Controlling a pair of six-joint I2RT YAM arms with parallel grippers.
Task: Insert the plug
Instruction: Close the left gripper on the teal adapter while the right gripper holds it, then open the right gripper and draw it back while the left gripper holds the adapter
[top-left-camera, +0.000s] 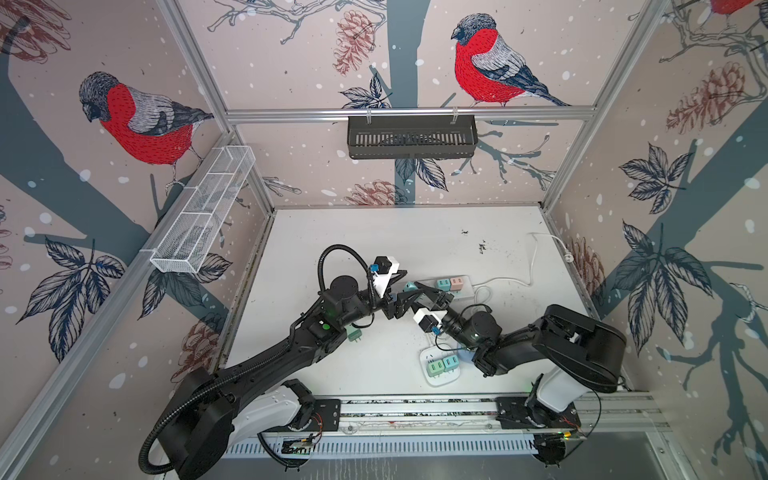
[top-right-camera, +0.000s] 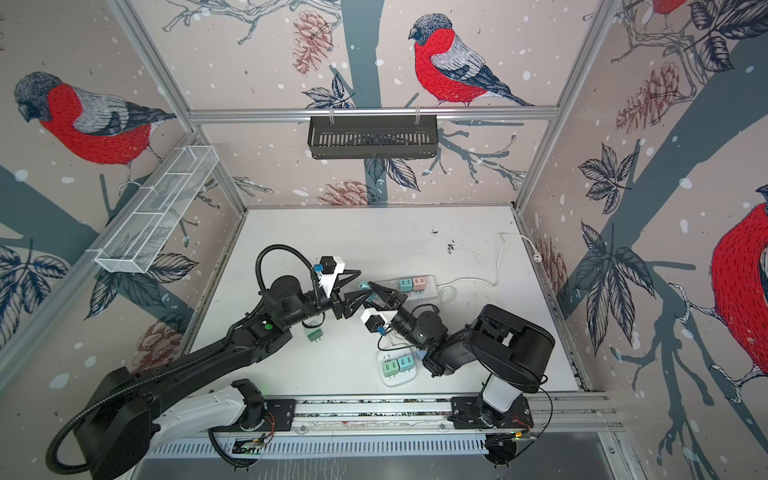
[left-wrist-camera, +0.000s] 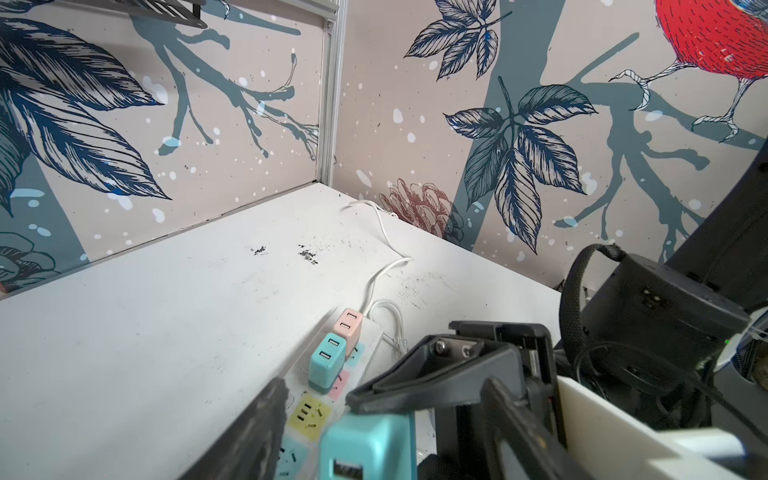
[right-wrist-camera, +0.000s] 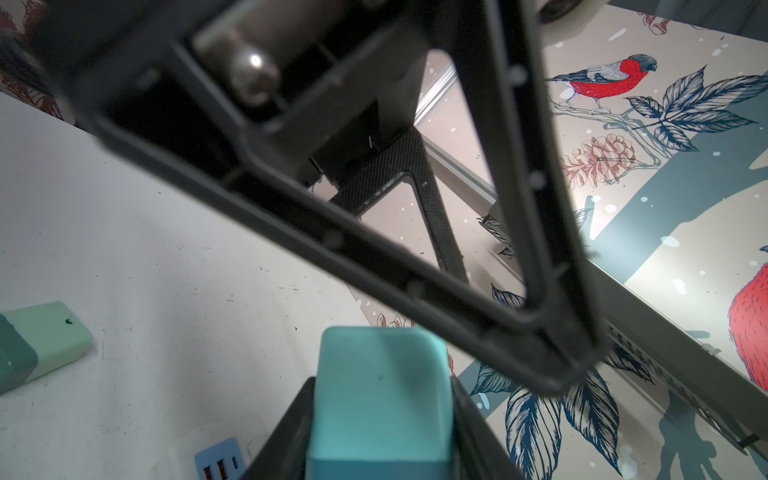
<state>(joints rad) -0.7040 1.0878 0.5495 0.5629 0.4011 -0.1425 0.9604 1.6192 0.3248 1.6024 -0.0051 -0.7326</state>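
The teal plug hangs high above the near end of the white power strip. My right gripper is shut on the plug, one finger on each side of it. My left gripper stands open around the same plug, and a gap shows between its left finger and the plug. A free yellow socket lies just beyond the plug. The plug's prongs are hidden.
A teal charger and a pink one sit in the strip, whose white cord runs to the right wall. A second strip holding two chargers lies near the front. A loose green plug lies under my left arm.
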